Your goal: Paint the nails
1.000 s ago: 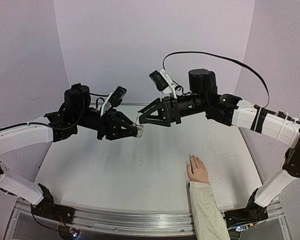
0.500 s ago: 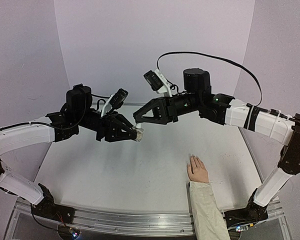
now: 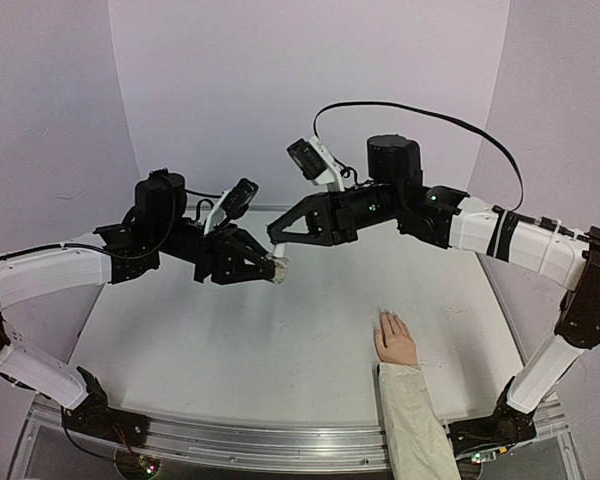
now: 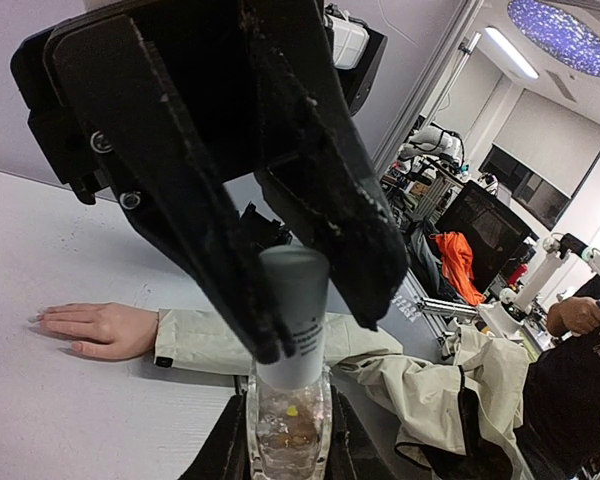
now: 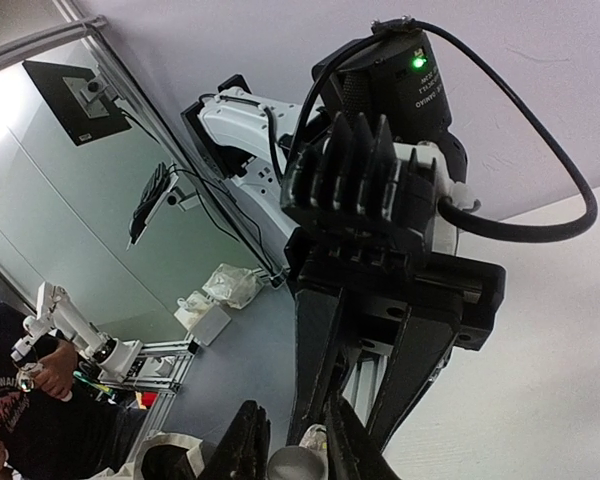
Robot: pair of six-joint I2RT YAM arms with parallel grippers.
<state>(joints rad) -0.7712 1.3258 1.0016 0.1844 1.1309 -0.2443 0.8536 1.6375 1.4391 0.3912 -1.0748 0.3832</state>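
Note:
My left gripper is shut on a small clear bottle, held in the air over the middle of the table. In the left wrist view the bottle sits between my fingers with its white cap on top. My right gripper reaches in to the cap from the right, and its black fingers close on both sides of it. The cap also shows between the jaws in the right wrist view. The pale hand lies flat at the front right. Its nails can be made out.
The hand's cream sleeve runs off the table's near edge. The white table has purple walls behind and on both sides. A black cable loops over the right arm.
The right arm has shifted a little left and up, with its gripper still at the cap. The left gripper and bottle have barely moved. The hand has not moved.

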